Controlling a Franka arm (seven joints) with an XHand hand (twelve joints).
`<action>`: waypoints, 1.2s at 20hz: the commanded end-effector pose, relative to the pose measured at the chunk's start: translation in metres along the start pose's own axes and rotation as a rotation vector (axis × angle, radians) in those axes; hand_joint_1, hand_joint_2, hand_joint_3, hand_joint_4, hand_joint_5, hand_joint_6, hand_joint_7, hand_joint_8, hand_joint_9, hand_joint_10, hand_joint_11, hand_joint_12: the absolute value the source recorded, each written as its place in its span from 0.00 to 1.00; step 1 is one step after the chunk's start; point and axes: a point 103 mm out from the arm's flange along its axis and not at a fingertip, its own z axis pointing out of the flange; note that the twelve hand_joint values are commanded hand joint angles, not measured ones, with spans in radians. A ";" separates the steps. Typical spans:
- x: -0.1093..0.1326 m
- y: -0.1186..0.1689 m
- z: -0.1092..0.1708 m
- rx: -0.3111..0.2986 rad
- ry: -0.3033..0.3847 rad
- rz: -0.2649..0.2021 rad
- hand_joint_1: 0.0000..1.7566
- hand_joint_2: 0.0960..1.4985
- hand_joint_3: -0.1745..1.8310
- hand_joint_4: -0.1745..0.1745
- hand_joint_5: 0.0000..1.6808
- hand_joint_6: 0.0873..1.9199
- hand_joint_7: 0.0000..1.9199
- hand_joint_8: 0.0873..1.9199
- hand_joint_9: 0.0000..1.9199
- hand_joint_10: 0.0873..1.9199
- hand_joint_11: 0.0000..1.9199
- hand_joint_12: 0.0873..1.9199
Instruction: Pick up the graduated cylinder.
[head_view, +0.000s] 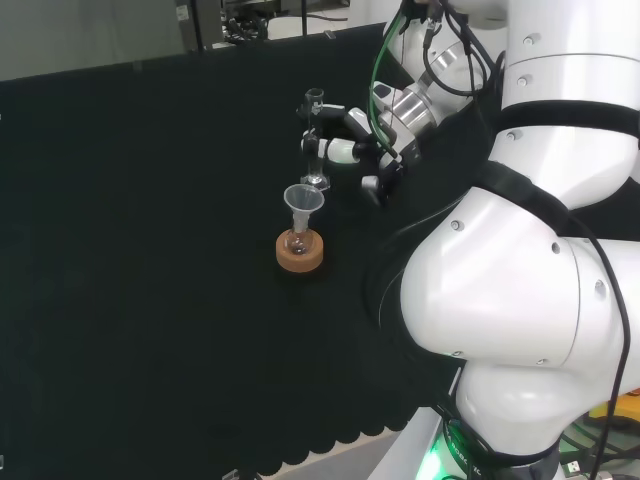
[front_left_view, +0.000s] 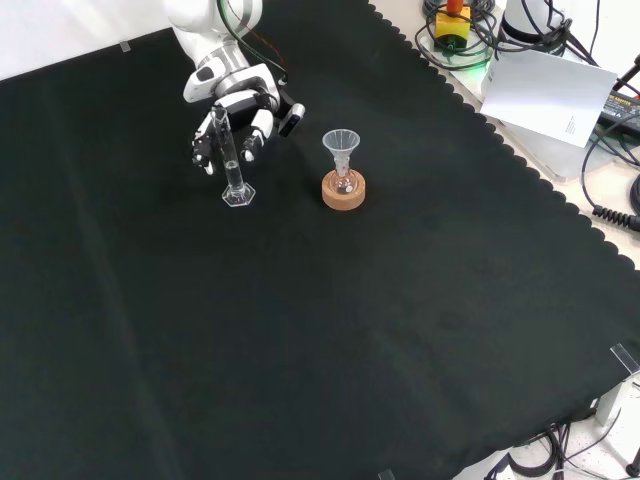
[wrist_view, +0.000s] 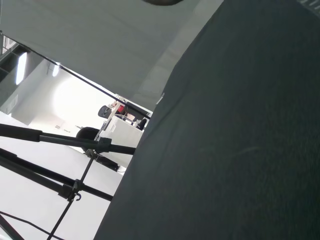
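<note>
- Standing upright on the black cloth (front_left_view: 400, 330), the graduated cylinder (front_left_view: 231, 160) is a thin clear tube w/ a flat angular foot; front view puts it upper left of centre, its foot on the cloth.
- We see the hand (front_left_view: 240, 115) right behind the cylinder's upper half in front view. Fingers (front_left_view: 252, 135) hang down on either side of the tube, bent but not closed. Whether they touch the glass, we can't tell.
- Head view: same cylinder (head_view: 314, 140) stands just left of the hand (head_view: 365, 150); white-and-black fingers (head_view: 335, 150) reach toward the tube at about mid-height, curled partway round. We read the hand as half-open, w/ no clear grip on anything.
- Cylinder contents: we can't tell; glass is clear and looks dark against the cloth in both views.
- Near the cylinder, a cork ring (front_left_view: 345, 192) sits to its right in front view, apart from it. In head view the ring (head_view: 301, 252) is nearer the camera than the cylinder.
- On the ring sits a small clear flask (head_view: 297, 240) w/ a clear funnel (head_view: 303, 203) stuck in its neck, mouth up. Funnel (front_left_view: 341, 145) looks bare inside; flask contents too small to make out.
- Wrist view: we get a slanted stretch of black cloth (wrist_view: 240, 140), w/ room and tripod legs (wrist_view: 60, 145) past its edge.
- White arm links (head_view: 540, 230) stand at the right in head view.
</note>
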 end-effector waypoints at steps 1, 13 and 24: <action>-0.002 0.000 0.002 -0.007 0.007 0.000 0.60 0.68 0.00 0.51 0.40 0.01 0.33 0.23 0.42 0.19 0.26 0.63; 0.003 0.000 -0.001 -0.041 0.029 -0.030 0.61 0.68 0.00 0.50 0.40 0.03 0.34 0.22 0.45 0.17 0.30 0.61; 0.004 0.002 0.001 -0.058 0.042 -0.028 0.62 0.69 0.00 0.49 0.40 0.05 0.34 0.22 0.46 0.15 0.33 0.59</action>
